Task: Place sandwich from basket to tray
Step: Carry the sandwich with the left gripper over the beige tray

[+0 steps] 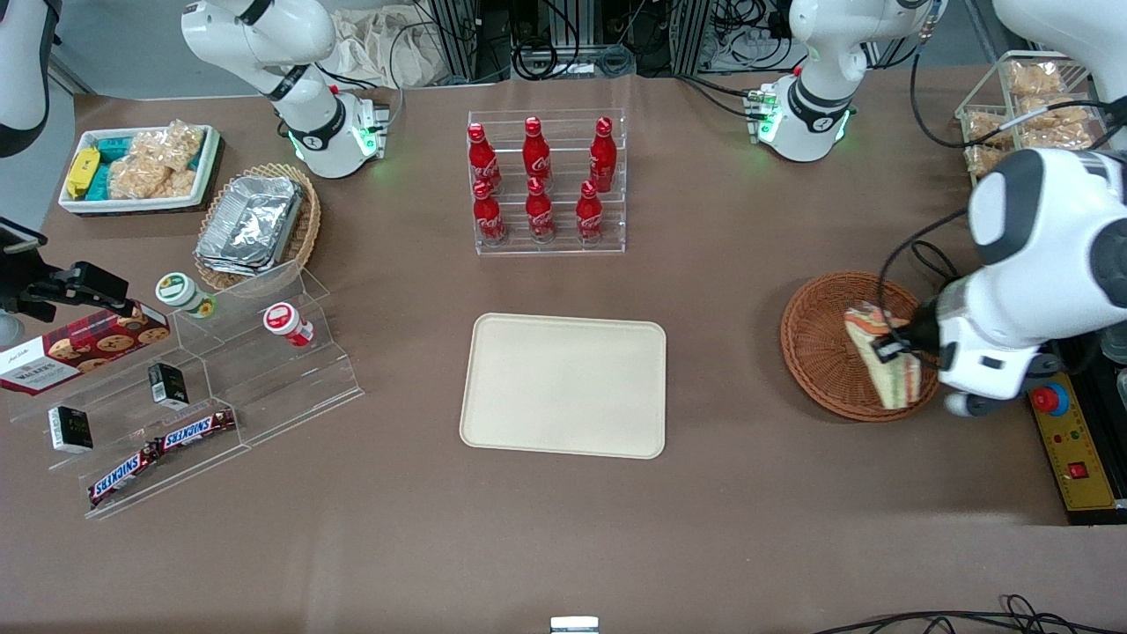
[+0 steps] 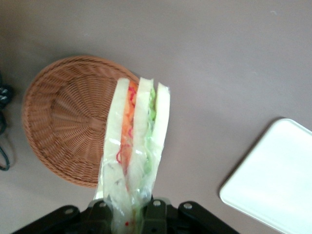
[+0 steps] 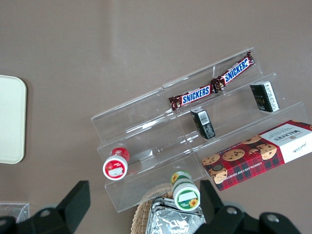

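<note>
My left gripper (image 1: 900, 345) is shut on the sandwich (image 1: 880, 355), a plastic-wrapped wedge of pale bread with orange and green layers. It holds the wedge lifted above the reddish-brown wicker basket (image 1: 823, 352) at the working arm's end of the table. In the left wrist view the sandwich (image 2: 136, 141) stands out lengthwise from the gripper (image 2: 130, 210), over the basket (image 2: 63, 117) rim and the bare tabletop beside it. The cream tray (image 1: 563, 385) lies flat mid-table with nothing on it; one corner of the tray (image 2: 275, 183) shows in the wrist view.
An acrylic rack of red cola bottles (image 1: 546, 180) stands farther from the front camera than the tray. A control box with a red button (image 1: 1076, 445) sits beside the basket. Acrylic steps with snacks (image 1: 185, 387) and a foil-container basket (image 1: 255, 224) lie toward the parked arm's end.
</note>
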You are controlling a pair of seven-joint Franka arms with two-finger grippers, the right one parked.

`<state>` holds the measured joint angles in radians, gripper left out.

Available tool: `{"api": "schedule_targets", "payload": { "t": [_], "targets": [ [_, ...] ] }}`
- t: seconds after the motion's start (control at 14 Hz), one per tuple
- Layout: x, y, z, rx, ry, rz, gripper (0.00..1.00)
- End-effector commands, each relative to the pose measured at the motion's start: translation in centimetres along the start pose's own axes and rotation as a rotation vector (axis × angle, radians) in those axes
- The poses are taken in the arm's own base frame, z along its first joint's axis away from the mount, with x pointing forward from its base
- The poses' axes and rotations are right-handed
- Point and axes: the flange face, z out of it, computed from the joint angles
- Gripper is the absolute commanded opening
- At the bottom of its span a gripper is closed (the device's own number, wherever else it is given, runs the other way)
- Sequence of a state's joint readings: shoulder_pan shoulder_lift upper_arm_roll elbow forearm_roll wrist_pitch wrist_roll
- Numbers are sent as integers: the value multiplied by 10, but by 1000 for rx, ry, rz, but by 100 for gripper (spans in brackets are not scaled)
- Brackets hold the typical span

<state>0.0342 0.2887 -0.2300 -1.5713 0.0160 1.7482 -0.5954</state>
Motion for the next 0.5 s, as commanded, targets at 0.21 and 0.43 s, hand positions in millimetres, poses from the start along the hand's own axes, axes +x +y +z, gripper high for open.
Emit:
{"api": "schedule_targets", "payload": {
  "t": [0.21,0.43],
  "targets": [
    [-38,154,75,19,-58,178,0],
    [-50,205,133,-22,-25,164,0]
  ]
}}
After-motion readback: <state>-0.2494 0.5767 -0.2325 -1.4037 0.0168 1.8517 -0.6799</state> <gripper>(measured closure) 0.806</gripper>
